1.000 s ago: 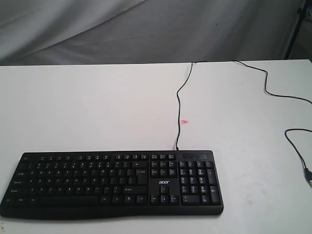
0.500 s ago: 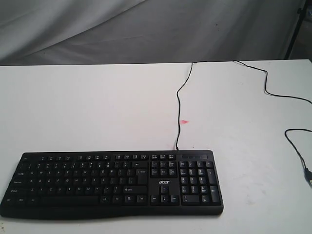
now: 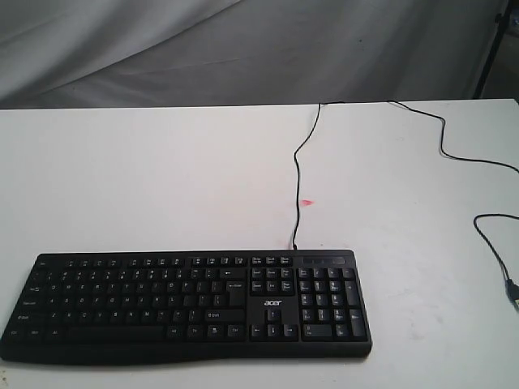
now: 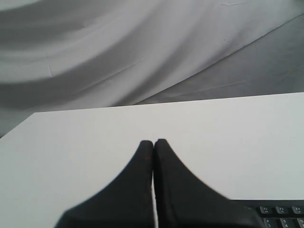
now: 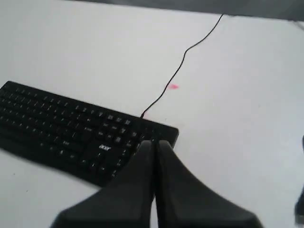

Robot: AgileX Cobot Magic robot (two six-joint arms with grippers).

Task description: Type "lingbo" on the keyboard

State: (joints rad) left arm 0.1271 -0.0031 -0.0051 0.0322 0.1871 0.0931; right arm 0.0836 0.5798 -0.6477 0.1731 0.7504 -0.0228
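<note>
The keyboard (image 3: 186,304) sits flat at the tabletop's (image 3: 162,178) near edge. It's stiff, light plastic that probably skids, so press straight down, no gripping. The left fingers (image 4: 145,152) and right fingers (image 5: 164,149) are pinched closed, empty.

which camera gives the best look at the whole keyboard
The exterior view: the keyboard shows almost whole and unobstructed, acer logo readable. The right wrist view shows it at an angle, partly behind the right fingers. The left wrist view catches only a few keys.

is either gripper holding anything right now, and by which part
Nothing is held. The left gripper and the right gripper are both shut, fingers pressed together with nothing between them. The keyboard lies free on the table.
</note>
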